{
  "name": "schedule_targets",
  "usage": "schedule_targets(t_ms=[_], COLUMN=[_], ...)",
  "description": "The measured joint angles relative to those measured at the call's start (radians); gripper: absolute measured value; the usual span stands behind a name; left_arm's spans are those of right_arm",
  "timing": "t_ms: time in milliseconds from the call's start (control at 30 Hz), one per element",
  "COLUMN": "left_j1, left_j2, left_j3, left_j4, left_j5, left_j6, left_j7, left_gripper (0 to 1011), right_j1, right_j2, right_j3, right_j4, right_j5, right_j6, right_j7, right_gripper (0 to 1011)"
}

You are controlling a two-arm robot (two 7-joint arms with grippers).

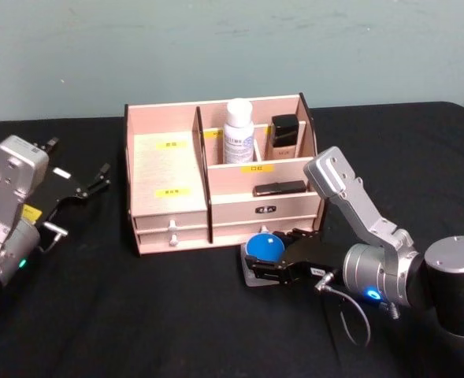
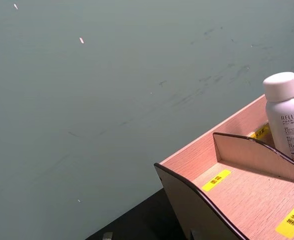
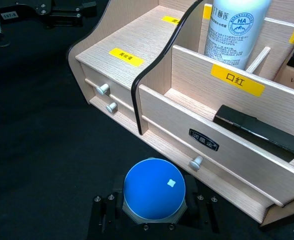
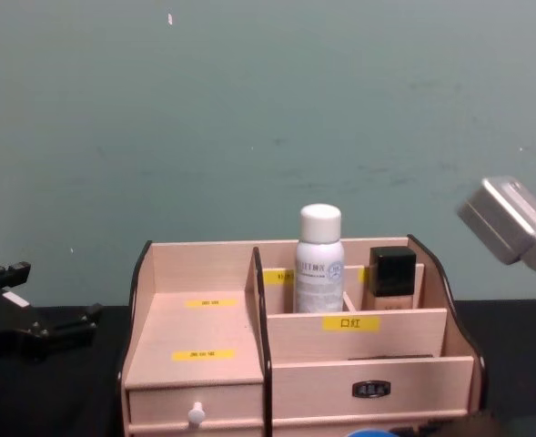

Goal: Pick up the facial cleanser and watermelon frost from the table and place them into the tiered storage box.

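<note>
From where I stand, the pale wooden tiered storage box with dark-edged curved sides and yellow labels (image 1: pixel 165 169) (image 2: pixel 246 195) (image 3: pixel 137 45) (image 4: pixel 204 323) sits in the middle of the black-covered desk (image 1: pixel 137 315), its small white-knobbed drawers (image 1: pixel 172 228) (image 3: pixel 103 89) facing the robot. The right claw (image 1: pixel 272 264) (image 3: pixel 154 212) is low down, just in front of the box's right-hand drawer. It is clamped from both sides on a small round container with a bright blue lid and a grey base (image 1: pixel 263 246) (image 3: pixel 154 189). That container is near the drawer front but apart from it, outside the box. I cannot tell whether its base rests on the desk or hangs just above it. Inside the box, a tall white cylindrical plastic bottle with a white cap (image 1: pixel 238 132) (image 2: pixel 286 115) (image 3: pixel 236 30) (image 4: pixel 319 259) stands upright in a rear compartment. Beside it to the right, across a low divider, stands a square dark bottle with a black cap (image 1: pixel 285 134) (image 4: pixel 392 278). One step lower, a flat black stick (image 1: pixel 280 188) (image 3: pixel 259 132) lies on its side in the trough behind the right drawer. The stepped left section of the box shows bare wood with its labels. The left claw (image 1: pixel 90 183) (image 4: pixel 31 319) is off to the left, well apart from the box, well above the desk. It is wide open.
</note>
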Motion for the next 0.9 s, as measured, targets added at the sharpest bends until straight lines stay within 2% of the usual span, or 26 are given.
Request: schedule_targets(t_ms=[333, 533, 900], left_j1=[0.000, 0.000, 0.000], left_j2=[0.000, 0.000, 0.000], left_j3=[0.000, 0.000, 0.000], left_j4=[0.000, 0.000, 0.000], left_j5=[0.000, 0.000, 0.000], left_j6=[0.000, 0.000, 0.000], left_j7=[0.000, 0.000, 0.000], left_gripper=[1010, 1010, 1009], right_j1=[-0.001, -0.007, 0.008], right_j2=[0.000, 0.005, 0.016], right_j3=[0.000, 0.000, -0.015], right_j4=[0.000, -0.007, -0.059], right_j5=[0.002, 0.010, 0.028], right_j6=[-0.001, -0.023, -0.050], right_j7=[0.001, 0.019, 0.043], right_gripper=[731, 731, 731])
